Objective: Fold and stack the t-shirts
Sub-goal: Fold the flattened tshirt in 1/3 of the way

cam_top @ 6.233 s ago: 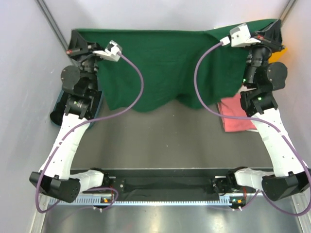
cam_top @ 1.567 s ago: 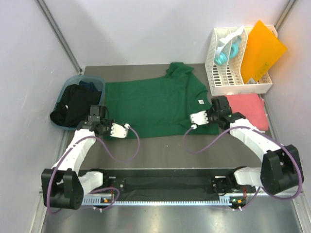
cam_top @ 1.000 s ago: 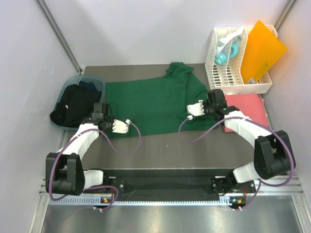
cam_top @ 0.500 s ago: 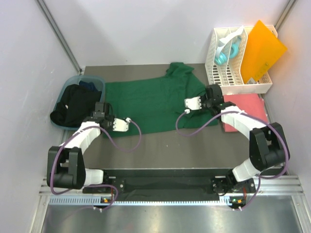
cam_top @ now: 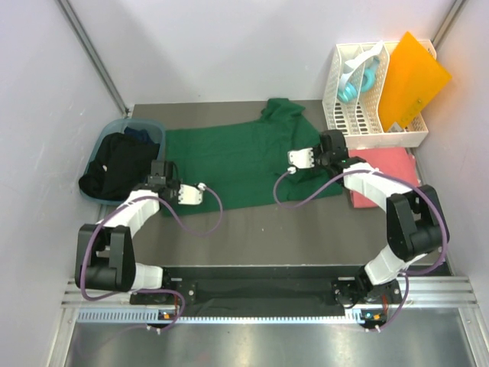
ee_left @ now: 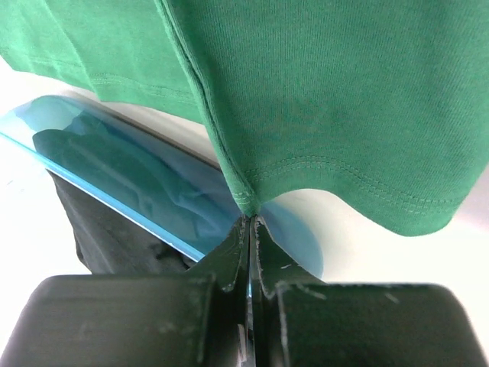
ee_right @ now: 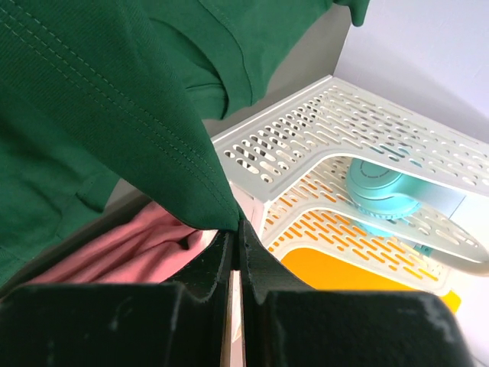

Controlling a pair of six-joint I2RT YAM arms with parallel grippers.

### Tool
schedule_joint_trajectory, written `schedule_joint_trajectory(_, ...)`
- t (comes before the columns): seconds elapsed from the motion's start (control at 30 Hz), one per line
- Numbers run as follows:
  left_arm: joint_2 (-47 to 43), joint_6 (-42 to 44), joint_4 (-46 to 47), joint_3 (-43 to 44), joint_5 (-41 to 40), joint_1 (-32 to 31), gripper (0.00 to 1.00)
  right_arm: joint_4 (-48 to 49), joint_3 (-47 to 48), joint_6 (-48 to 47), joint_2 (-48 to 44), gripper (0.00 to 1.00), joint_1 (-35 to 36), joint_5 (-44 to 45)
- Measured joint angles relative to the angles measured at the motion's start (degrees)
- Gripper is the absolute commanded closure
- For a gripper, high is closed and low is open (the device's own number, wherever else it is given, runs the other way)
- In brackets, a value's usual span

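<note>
**A:** Where is the dark green t-shirt (cam_top: pixel 244 157)?

**B:** Spread flat on the table (cam_top: pixel 252 229). Its left edge is just beside the blue bin (cam_top: pixel 149 126) holding the dark shirts (cam_top: pixel 114 164), and its right edge is near the white slotted rack (cam_top: pixel 367 122). The coral pink t-shirt (cam_top: pixel 386 172) lies folded on the right, just in front of the rack.

**A:** And the grippers?

**B:** Each has cloth between its fingers. The left gripper (ee_left: pixel 249 220) is pinched tight on the bottom hem, right where the side seam meets it. The right gripper (ee_right: pixel 235 223) is clamped on a stitched edge of the green cloth. The wrist view is too close to say whether that is a sleeve hem or the shoulder.

**A:** How will it handle?

**B:** I'd expect it to be light and limp. It's thin knit with no stiffness, so it should sag between the two holds and crease wherever it goes slack.

**A:** Are those good places to grip?

**B:** I think so. Stitched hems and seams are doubled layers, so they're thicker and less likely to slide out of a narrow pinch. With holds this far apart, light tension should keep the edge straight for a fold, but a hard tug on so small a bite could pull it free.
</note>
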Motion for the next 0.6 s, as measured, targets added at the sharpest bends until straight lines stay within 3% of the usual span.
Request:
schedule_joint_trajectory(0.33, 3.52, -0.81, 4.33, -0.63, -1.44, 0.00, 1.00, 2.51, 0.61, 0.83, 2.03, 0.98, 0.11, 0.79)
schedule_joint_trajectory(0.43, 4.35, -1.01, 5.46, -0.81, -1.95, 0.00, 1.00, 4.26, 0.61, 1.20, 2.82, 0.72, 0.42, 1.20)
schedule_joint_trajectory(0.47, 4.66, -1.11, 5.97, -0.85, -2.21, 0.00, 0.96, 5.20, 0.61, 1.33, 3.08, 0.55, 0.63, 1.42)
schedule_joint_trajectory(0.53, 5.25, -1.29, 7.19, -1.09, -3.06, 0.00, 0.70, 8.07, 0.52, 1.31, 3.78, 0.40, 1.16, 2.23)
schedule_joint_trajectory(0.57, 5.62, -1.18, 7.63, -1.16, -3.41, 0.00, 0.60, 9.73, 0.46, 1.62, 4.15, 0.29, 1.46, 2.80)
schedule_joint_trajectory(0.6, 6.14, -1.55, 8.11, -1.20, -4.24, 0.00, 0.55, 11.17, 0.44, 1.73, 4.61, 0.27, 1.73, 3.41)
